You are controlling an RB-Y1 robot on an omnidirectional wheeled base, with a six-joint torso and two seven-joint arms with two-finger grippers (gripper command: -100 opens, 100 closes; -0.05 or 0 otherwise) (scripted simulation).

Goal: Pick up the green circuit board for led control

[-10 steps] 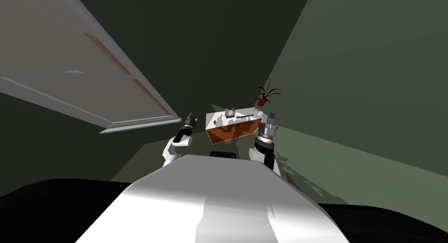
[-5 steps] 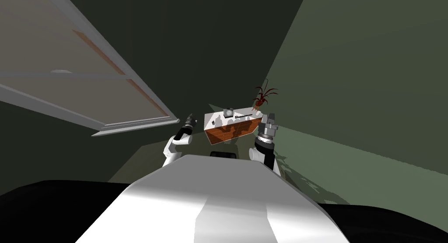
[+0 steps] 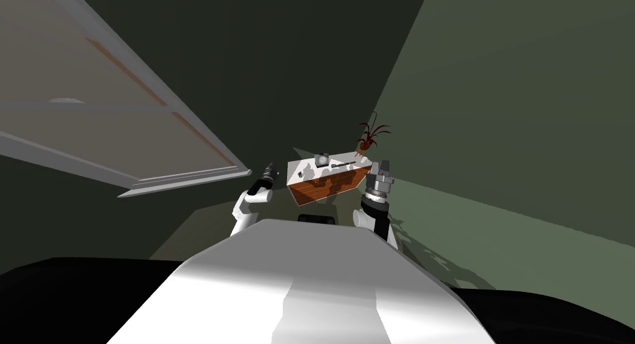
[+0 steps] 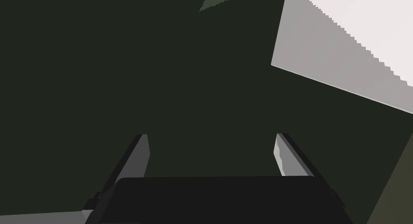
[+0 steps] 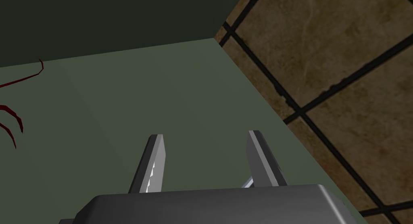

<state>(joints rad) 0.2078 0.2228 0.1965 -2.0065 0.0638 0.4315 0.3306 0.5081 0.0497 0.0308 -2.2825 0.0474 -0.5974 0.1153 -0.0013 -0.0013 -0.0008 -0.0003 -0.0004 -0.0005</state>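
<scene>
Camera swung slightly; left fingers (image 4: 140, 158), right fingers (image 5: 155, 163) raised, parted.

Head view: from the head, steeply down and forward, rolled, walls splaying to the corners; well back from the worktop (image 3: 307, 168), small at mid-picture, left hand (image 3: 268, 170) off one end, right hand (image 3: 384, 167) just beside the other.
Left wrist view: from the left arm, along the left hand, facing a dark wall (image 4: 121, 72); pale slab (image 4: 343, 48) in one corner; nearness unclear.
Right wrist view: from the right arm, along the right hand, facing a green wall (image 5: 161, 92) where it meets a brown tiled surface (image 5: 343, 72); red plant (image 5: 19, 121) leaves at the edge.
Shared: plant and green wall in the head and right wrist views; dark wall in the head and left wrist views.
</scene>
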